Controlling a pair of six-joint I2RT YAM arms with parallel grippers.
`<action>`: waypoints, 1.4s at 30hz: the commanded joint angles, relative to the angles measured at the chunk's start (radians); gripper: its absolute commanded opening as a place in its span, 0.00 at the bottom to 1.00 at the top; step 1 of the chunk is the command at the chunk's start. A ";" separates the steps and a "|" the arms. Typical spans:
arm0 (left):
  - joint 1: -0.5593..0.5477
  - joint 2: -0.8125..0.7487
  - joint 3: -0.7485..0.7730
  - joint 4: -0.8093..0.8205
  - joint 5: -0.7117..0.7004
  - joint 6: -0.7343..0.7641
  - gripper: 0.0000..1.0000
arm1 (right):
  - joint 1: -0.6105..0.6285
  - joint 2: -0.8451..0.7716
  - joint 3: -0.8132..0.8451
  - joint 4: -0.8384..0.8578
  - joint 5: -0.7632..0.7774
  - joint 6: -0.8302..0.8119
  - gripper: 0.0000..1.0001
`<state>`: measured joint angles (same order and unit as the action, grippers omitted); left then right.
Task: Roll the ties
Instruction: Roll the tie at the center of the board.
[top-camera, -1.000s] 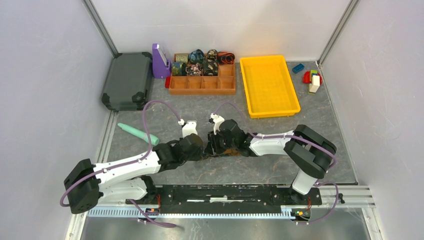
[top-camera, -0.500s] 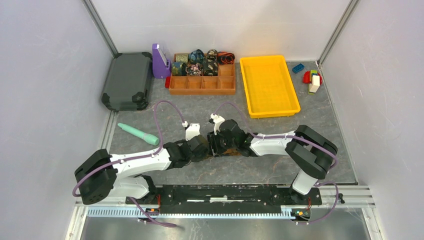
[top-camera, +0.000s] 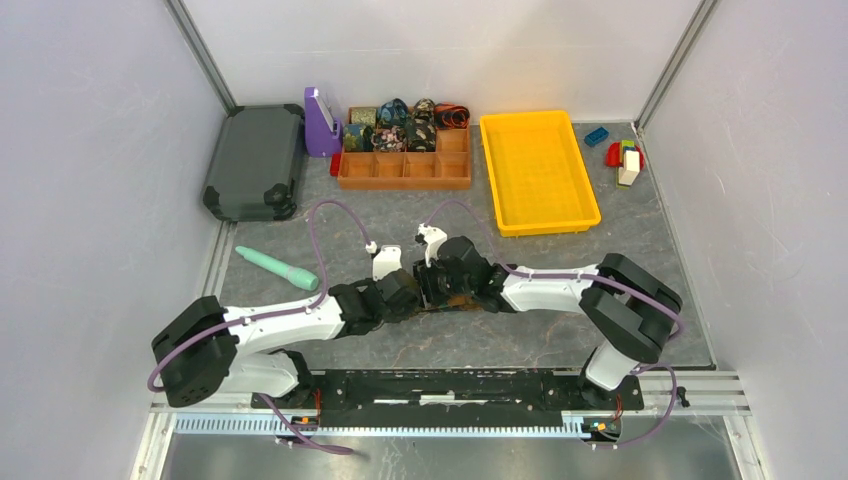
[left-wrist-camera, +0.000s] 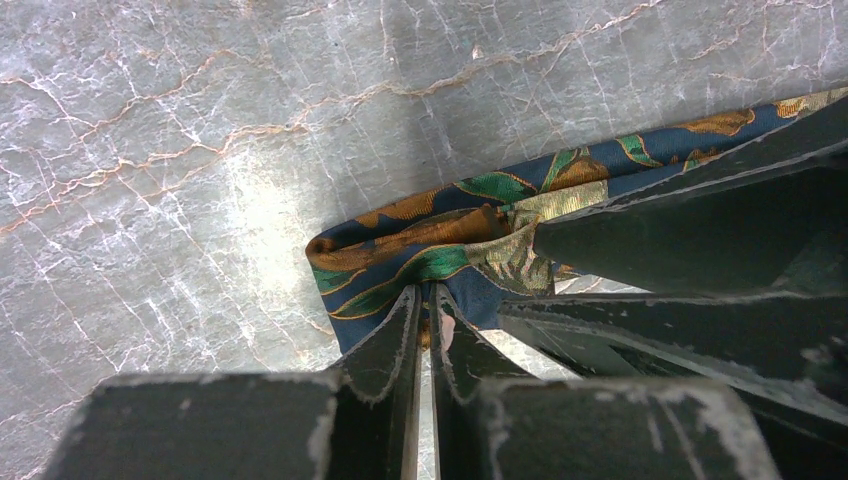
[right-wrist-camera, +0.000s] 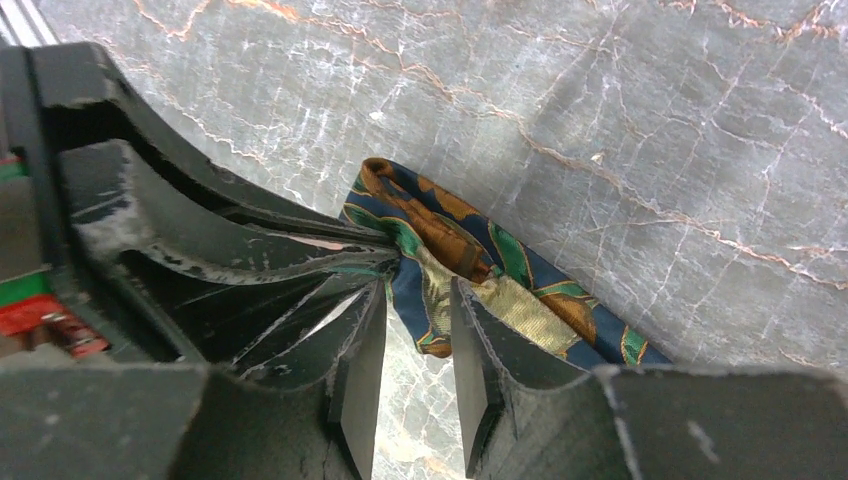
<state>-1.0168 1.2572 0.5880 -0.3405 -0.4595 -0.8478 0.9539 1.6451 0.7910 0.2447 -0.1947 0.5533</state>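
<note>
A blue tie (left-wrist-camera: 420, 240) with green and orange print lies folded on the grey marbled table. It also shows in the right wrist view (right-wrist-camera: 470, 250), and only as a dark scrap in the top view (top-camera: 458, 299). My left gripper (left-wrist-camera: 430, 295) is shut on the fold's lower edge. My right gripper (right-wrist-camera: 415, 290) is over bunched fabric of the same tie from the opposite side, its jaws a little apart and not yet gripping it. The two grippers, left (top-camera: 405, 294) and right (top-camera: 432, 287), meet tip to tip at mid-table. Several rolled ties (top-camera: 400, 125) sit at the back.
An orange compartment box (top-camera: 405, 170) holds the rolled ties at the back. A yellow tray (top-camera: 537, 170) is to its right, a grey case (top-camera: 255, 160) and purple holder (top-camera: 320, 122) to its left. A teal stick (top-camera: 277, 266) lies left; toy blocks (top-camera: 622, 155) far right.
My left arm has swung its elbow rightward and lowered its gripper. The right arm has barely moved. The tie is held by the left gripper only.
</note>
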 joint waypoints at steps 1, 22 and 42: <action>-0.002 0.016 0.011 -0.008 -0.006 -0.042 0.12 | 0.005 0.021 0.006 0.017 0.029 0.002 0.35; -0.002 -0.216 0.024 -0.190 -0.060 -0.024 0.67 | 0.005 0.076 -0.072 0.089 0.020 0.018 0.32; 0.333 -0.595 -0.395 0.283 0.492 0.109 0.71 | 0.003 0.083 -0.060 0.092 0.012 0.015 0.31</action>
<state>-0.7464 0.6884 0.2405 -0.2234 -0.1570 -0.8028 0.9546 1.7035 0.7212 0.3420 -0.1814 0.5728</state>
